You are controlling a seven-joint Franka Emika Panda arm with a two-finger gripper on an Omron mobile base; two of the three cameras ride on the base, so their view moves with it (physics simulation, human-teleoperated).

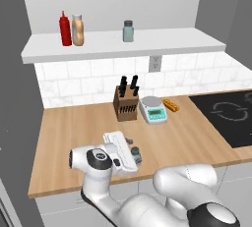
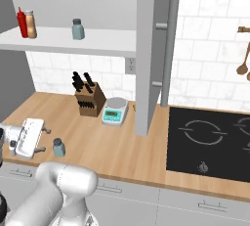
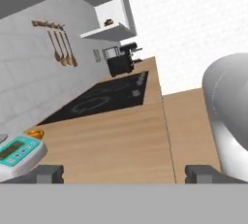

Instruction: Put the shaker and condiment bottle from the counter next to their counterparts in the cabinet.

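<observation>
Condiment bottle [image 1: 78, 30] already stands beside the red squeeze bottle [image 1: 65, 28] in the cabinet [image 1: 123, 45]; the gripper [image 2: 43, 139], fingers apart and empty, must grasp the shaker [image 2: 58, 147] at its 4 o'clock on the counter [image 2: 112, 142]

White arm bent low, hand [image 2: 46, 139] turned sideways, fingers wide apart, nothing held

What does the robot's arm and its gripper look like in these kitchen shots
The arm is glossy white with rounded, bulbous links and dark grey to black rings and caps at the joints. The gripper has a flat, boxy white body with two small dark grey fingers, blocky and square-ended in the hand view. No cables show.
</observation>
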